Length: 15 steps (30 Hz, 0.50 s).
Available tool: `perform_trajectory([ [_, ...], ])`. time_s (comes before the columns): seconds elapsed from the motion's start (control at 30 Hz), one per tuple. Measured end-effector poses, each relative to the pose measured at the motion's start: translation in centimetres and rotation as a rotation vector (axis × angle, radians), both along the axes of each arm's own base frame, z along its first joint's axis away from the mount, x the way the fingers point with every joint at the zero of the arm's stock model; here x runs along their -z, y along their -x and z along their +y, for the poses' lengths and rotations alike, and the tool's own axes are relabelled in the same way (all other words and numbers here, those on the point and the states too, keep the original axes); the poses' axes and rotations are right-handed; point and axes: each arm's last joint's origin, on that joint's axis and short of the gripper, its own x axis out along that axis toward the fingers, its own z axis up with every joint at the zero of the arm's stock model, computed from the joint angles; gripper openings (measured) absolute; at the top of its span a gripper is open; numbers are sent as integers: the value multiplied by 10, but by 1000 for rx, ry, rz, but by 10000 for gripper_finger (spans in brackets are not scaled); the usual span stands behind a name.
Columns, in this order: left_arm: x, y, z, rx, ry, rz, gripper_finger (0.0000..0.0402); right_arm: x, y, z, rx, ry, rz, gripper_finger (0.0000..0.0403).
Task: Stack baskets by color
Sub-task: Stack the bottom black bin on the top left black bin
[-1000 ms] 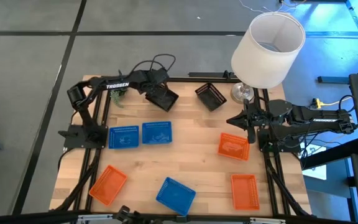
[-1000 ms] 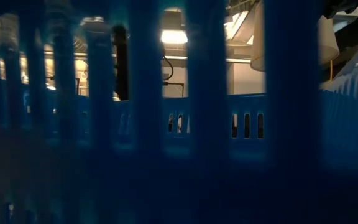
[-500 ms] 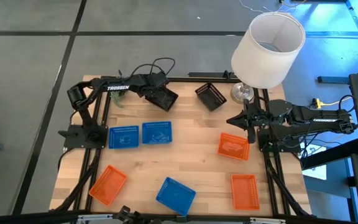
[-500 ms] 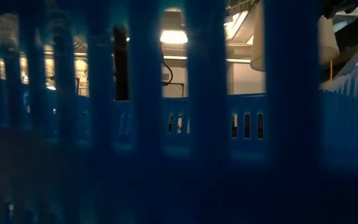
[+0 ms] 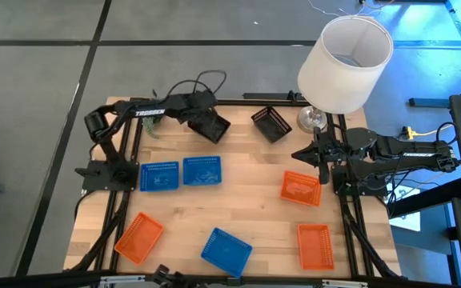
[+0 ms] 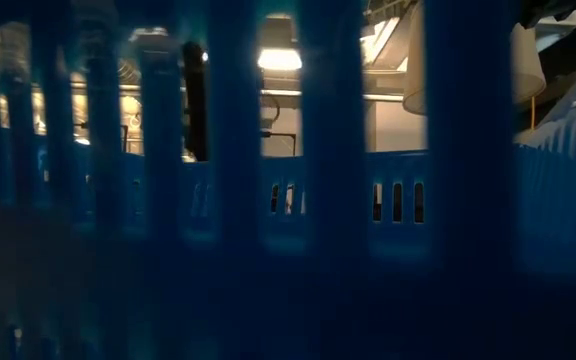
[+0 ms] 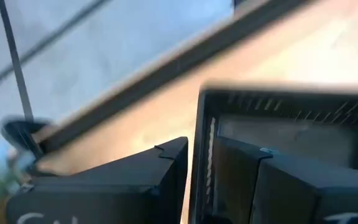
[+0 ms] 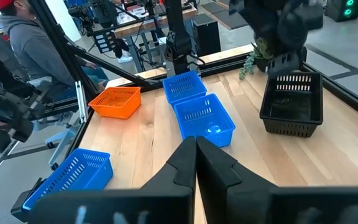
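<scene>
Two sets of fingers: left fingers (image 7: 185, 180) part open above a black basket's (image 5: 209, 126) wall, right fingers (image 8: 194, 163) pressed together, empty.

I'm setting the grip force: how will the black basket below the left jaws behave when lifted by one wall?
The black basket probably stays stiff: its lattice walls hold shape in the right wrist view. It looks light, being thin, open plastic. Once pinched by one wall in the left gripper, it may hang tilted and swing.
</scene>
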Motion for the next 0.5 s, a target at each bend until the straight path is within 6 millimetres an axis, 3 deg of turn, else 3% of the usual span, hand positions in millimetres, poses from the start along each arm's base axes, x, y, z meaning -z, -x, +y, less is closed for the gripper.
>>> perform_trajectory([
  [0.2,-15,-7,-5,55,-55,8,68,0,0,0,4,-22,0,12],
  [0.5,19,-13,-2,64,12,97,68,0,0,0,5,-24,-2,12],
])
